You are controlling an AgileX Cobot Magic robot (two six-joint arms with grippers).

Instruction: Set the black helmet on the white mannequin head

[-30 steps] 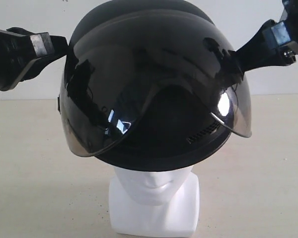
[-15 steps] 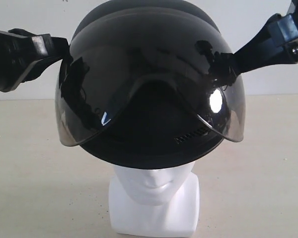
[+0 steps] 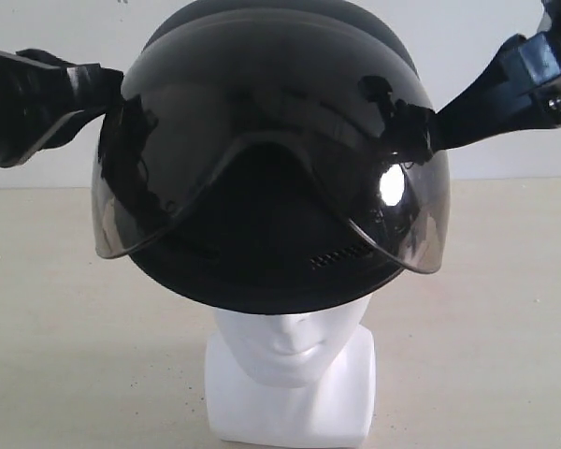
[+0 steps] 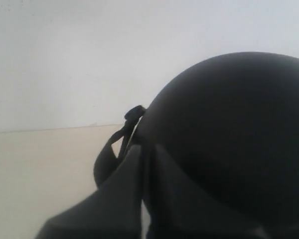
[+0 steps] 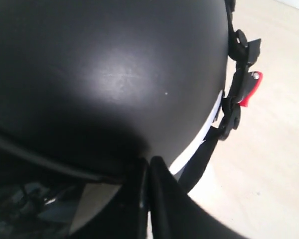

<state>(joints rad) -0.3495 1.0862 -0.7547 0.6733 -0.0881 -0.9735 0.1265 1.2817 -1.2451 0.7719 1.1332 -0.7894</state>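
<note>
Two black grippers held a matte, round-shelled black helmet [image 3: 271, 271] in the upper centre of the exterior view. The left gripper [image 3: 112, 86] met its rim at the upper left of the frame and the right gripper [image 3: 438, 123] at the upper right. In the left wrist view the left gripper [image 4: 142, 155] had its jaws pinched nearly together on the helmet's [image 4: 229, 129] edge, beside a hanging black strap [image 4: 109, 152]. In the right wrist view the right gripper [image 5: 147, 168] was likewise clamped on the rim of the shell [image 5: 104, 74], near a black buckle with a red tab [image 5: 249, 88]. The helmet's smoky tinted bubble visor [image 3: 168, 150] faced the camera. A smooth, bald white mannequin head [image 3: 290, 374] stood at the bottom centre on a beige tabletop [image 3: 56, 327], directly under the black helmet. Only its nose, mouth, chin, neck and square base showed. Whether the helmet rested on the head could not be told.
</note>
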